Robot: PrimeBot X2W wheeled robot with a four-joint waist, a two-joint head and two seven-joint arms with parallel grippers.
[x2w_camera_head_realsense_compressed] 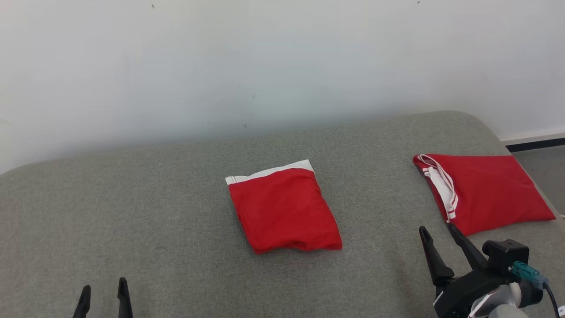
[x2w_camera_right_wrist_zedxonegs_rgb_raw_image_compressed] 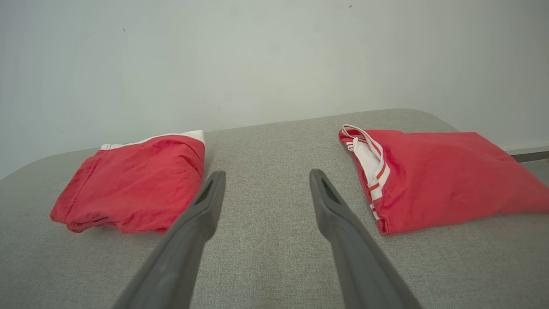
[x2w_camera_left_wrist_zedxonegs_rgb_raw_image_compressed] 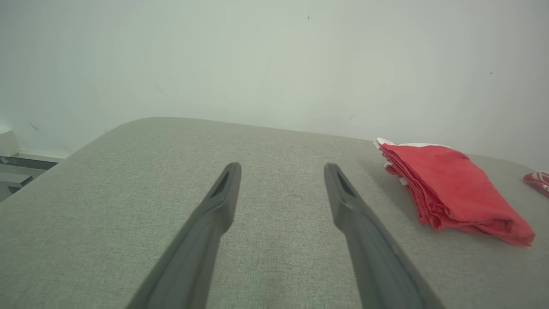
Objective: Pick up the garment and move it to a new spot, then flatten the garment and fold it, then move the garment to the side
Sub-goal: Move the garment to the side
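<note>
A folded red garment with a white band (x2w_camera_head_realsense_compressed: 282,207) lies in the middle of the grey cushioned surface (x2w_camera_head_realsense_compressed: 132,212); it also shows in the left wrist view (x2w_camera_left_wrist_zedxonegs_rgb_raw_image_compressed: 450,189) and the right wrist view (x2w_camera_right_wrist_zedxonegs_rgb_raw_image_compressed: 133,182). A second folded red garment with white striped trim (x2w_camera_head_realsense_compressed: 481,190) (x2w_camera_right_wrist_zedxonegs_rgb_raw_image_compressed: 441,171) rests near the right edge. My left gripper (x2w_camera_head_realsense_compressed: 103,289) (x2w_camera_left_wrist_zedxonegs_rgb_raw_image_compressed: 282,168) is open at the lower left, over bare fabric and well short of the middle garment. My right gripper (x2w_camera_head_realsense_compressed: 438,229) (x2w_camera_right_wrist_zedxonegs_rgb_raw_image_compressed: 266,175) is open too, empty, just below the right garment's near corner.
A pale wall (x2w_camera_head_realsense_compressed: 265,66) rises behind the surface. The surface's right edge curves down to a floor with a dark baseboard (x2w_camera_head_realsense_compressed: 536,143). In the left wrist view, a pale shelf or frame (x2w_camera_left_wrist_zedxonegs_rgb_raw_image_compressed: 17,165) sits beyond the left edge.
</note>
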